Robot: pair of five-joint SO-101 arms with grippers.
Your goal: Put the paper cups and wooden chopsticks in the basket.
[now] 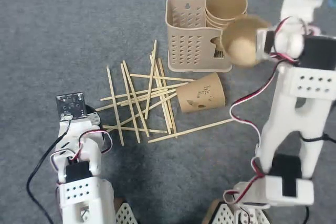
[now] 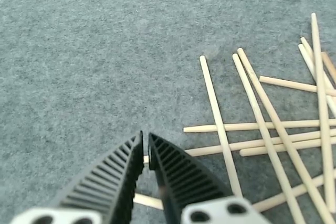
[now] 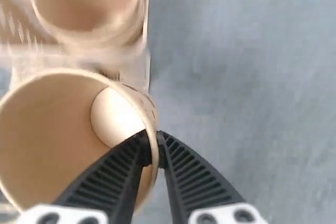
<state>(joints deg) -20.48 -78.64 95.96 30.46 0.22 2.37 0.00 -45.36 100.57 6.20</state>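
Grey, felt-like table cover (image 1: 63, 40) beneath everything. Tallest on it, the white right arm (image 1: 302, 85): base at the near right corner, links rising and stretched forward along the right side, wrist turned inward toward the basket, red and black wires (image 1: 247, 119) looping off its flank. White left arm (image 1: 84, 182) far lower, folded over its base at the near left corner, wrist pitched down at the table by the near-left edge of the chopstick scatter.

Beige perforated plastic basket (image 1: 189, 40) upright at the far middle. Stack of nested brown paper cups (image 1: 227, 3) standing in its right-hand part. Just beside that stack, at the basket's near right corner, a tilted paper cup (image 1: 241, 43) (image 3: 47, 145) held off the table, mouth turned up toward the high camera. Printed paper cup (image 1: 202, 94) lying on its side on the table in front of the basket, touching the scatter's right edge.

Pale wooden chopsticks (image 1: 137, 100) (image 2: 262, 129) strewn criss-cross over the middle of the table, between the left arm and the lying cup.

Right gripper (image 3: 152, 137): black ribbed fingers (image 3: 184, 171) pinching the tilted cup's wall at the rim, one inside, one outside. Left gripper (image 2: 145, 141) low over the table: fingers (image 2: 115, 177) drawn almost together, holding nothing, the very end of one chopstick (image 2: 210, 149) on the table showing through the narrow slit at the tips
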